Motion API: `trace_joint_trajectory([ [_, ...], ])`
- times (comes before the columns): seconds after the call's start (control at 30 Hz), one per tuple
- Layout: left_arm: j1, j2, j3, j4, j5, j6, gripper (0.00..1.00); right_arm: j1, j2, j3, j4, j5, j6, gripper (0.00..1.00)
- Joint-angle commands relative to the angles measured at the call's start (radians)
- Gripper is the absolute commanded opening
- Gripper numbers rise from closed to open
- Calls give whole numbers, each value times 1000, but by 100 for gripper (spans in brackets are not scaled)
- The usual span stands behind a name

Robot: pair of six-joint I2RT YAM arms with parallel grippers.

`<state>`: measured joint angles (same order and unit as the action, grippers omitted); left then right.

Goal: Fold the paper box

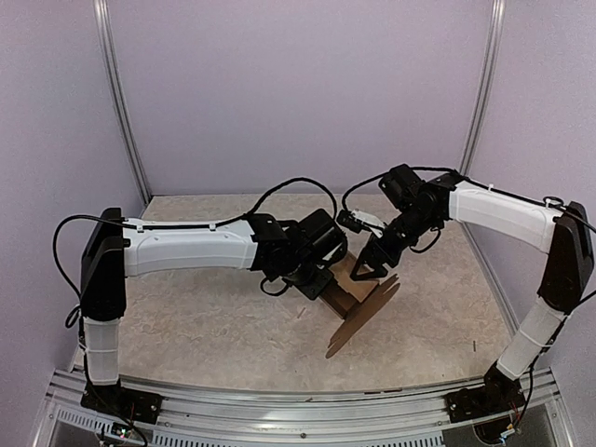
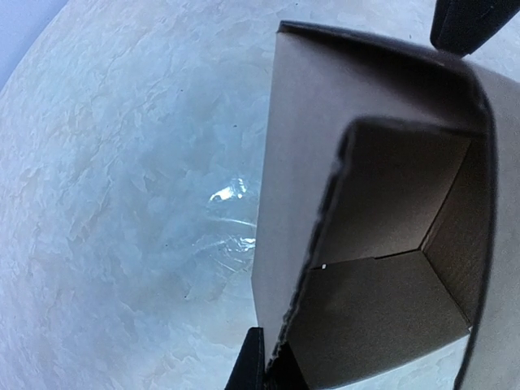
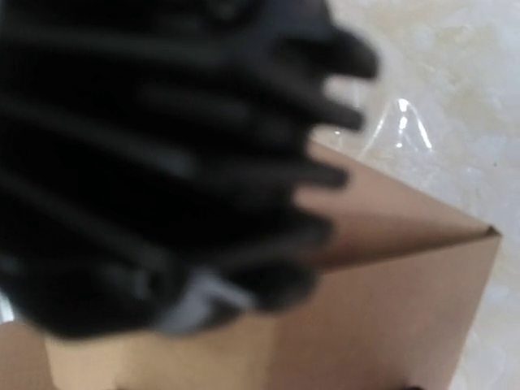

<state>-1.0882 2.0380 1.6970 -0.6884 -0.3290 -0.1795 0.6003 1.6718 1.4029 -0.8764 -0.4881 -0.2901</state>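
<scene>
Starting nearest the arm bases, a long rounded flap of the paper box [image 1: 365,315] is seen slanting down to the mottled table [image 1: 205,326], right of centre. Just beyond it, the partly folded body of the box is raised on the table, and in the left wrist view its walls are stood up around an open hollow. One wall is pinched from the left by the left gripper [image 1: 324,282], whose fingers [image 2: 248,367] are pressed together on the cardboard edge. Slightly farther and to the right, the right gripper [image 1: 372,272] is held over the far right edge of the box with its jaws spread apart. Whether they touch the cardboard cannot be told.
</scene>
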Motion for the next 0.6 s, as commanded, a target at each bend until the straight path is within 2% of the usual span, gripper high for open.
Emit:
trace_joint_trajectory([
  [0.0, -1, 5, 59, 10, 49, -30, 2, 14, -36, -50, 71, 91, 18, 73],
  [0.23, 1, 25, 92, -9, 77, -76, 6, 47, -98, -123, 193, 210, 43, 67],
  [0.57, 1, 53, 104, 22, 148, -118, 5, 114, -107, -189, 277, 367, 47, 51],
])
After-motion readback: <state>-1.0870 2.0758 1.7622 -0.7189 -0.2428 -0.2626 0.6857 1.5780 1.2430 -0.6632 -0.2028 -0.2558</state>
